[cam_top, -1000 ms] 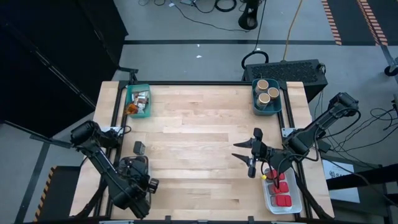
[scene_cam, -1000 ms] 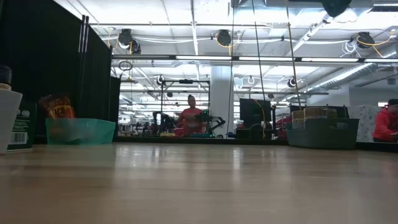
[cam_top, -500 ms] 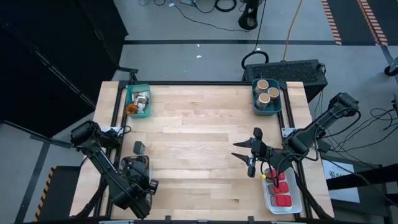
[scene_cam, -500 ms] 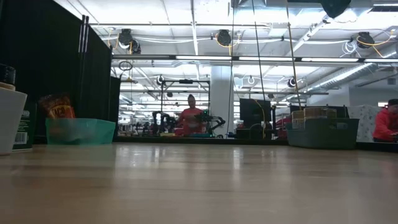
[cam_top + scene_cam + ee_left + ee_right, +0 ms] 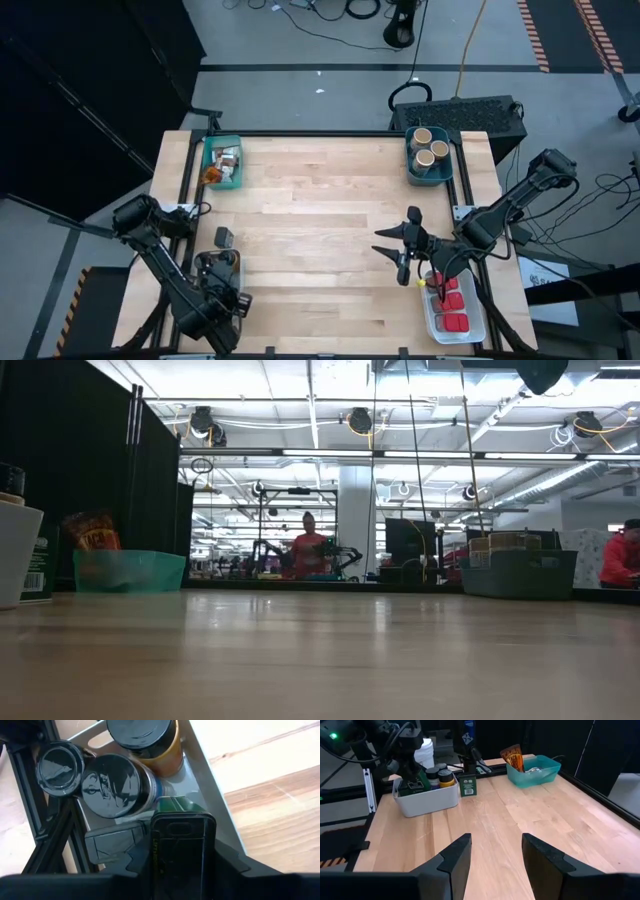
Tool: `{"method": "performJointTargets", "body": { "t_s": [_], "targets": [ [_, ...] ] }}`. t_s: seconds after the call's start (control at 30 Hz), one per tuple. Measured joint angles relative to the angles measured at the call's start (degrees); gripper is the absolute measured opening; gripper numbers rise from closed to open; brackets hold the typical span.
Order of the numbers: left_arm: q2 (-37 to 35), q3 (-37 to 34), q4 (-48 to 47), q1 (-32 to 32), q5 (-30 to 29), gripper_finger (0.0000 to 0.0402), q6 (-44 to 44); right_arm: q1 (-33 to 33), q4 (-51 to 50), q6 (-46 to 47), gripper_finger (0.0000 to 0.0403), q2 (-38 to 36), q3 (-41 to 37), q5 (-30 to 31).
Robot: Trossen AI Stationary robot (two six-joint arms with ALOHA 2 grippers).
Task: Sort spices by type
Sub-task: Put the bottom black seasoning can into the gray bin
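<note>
Spice tin point(image 5: 183, 851) gripped in left claw point(image 5: 180, 862).

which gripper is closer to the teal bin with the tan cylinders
Right. The right gripper hovers over the table partway down from the teal bin; the left gripper is at the opposite side, over the white bin.

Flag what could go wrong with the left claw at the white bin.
1. The left claw grips a dark green tin right beside a black-lidded jar; lowering it could knock that jar.
2. The wall of the white bin is close on the other side, so the tin may catch it.
The right claw waits open over mid-table.
</note>
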Motion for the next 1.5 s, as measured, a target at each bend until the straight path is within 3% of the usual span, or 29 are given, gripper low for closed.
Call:
{"method": "performJointTargets", "body": {
  "t_s": [0.3, 1.5],
  "targets": [
    [0.00, 0.00, -0.13, -0.10, -0.98, 0.0160, 0.04, -0.33, 0.17, 0.57, 0.0160, 0.28, -0.02, 0.07],
    [0.02, 0.00, 2.63, -0.58, -3.00, 0.0162, 3.36, -0.33, 0.07, -0.52, 0.0160, 0.26, -0.02, 0.03]
  ]
}}
